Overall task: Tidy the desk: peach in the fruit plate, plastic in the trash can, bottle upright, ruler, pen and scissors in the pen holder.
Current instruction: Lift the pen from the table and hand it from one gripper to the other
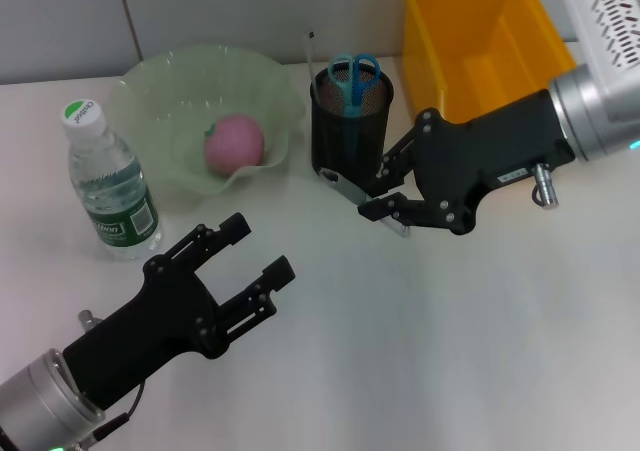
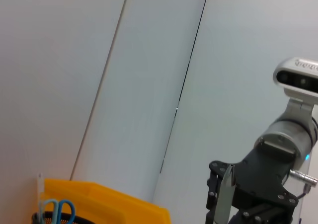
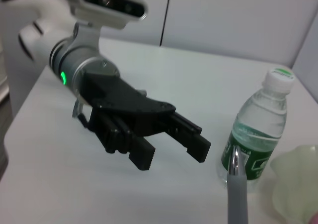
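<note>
Silver-grey pen (image 1: 352, 190) sits clenched in the right gripper (image 1: 384, 192) just near the pen holder (image 1: 348, 121); left gripper (image 1: 258, 253) hovers released, near-left.

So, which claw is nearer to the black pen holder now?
The right claw. It sits just beside the pen holder, on the robot's right, holding the pen well above the desk. The left claw is open and farther away, nearer the robot, over the bare desk.

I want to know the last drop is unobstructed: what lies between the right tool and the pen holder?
In the head view, only the pen held by the right tool spans the gap to the pen holder, over bare desk.
</note>
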Robot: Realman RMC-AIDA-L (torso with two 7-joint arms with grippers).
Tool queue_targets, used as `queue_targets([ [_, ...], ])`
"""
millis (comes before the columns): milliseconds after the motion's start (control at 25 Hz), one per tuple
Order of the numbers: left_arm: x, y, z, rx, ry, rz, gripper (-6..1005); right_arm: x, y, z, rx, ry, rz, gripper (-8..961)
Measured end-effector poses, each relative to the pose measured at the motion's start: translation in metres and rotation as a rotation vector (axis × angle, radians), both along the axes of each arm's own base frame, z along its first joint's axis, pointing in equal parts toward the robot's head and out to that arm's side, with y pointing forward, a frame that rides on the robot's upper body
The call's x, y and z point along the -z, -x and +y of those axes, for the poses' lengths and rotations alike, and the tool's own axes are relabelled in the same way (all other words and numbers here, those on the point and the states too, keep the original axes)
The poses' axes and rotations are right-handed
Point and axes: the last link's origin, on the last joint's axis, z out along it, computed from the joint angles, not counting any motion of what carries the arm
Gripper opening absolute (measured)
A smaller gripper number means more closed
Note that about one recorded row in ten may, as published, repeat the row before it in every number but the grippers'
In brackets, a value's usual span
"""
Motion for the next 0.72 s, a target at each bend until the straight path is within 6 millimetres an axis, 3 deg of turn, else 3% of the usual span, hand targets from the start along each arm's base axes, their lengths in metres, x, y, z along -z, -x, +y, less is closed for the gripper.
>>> queue_targets([
  [720,-0.004,-0.001,-0.003,0.011,-0.008,-0.023,750,0.000,-0.014,-0.009,0.065,0.000,0.113,120],
])
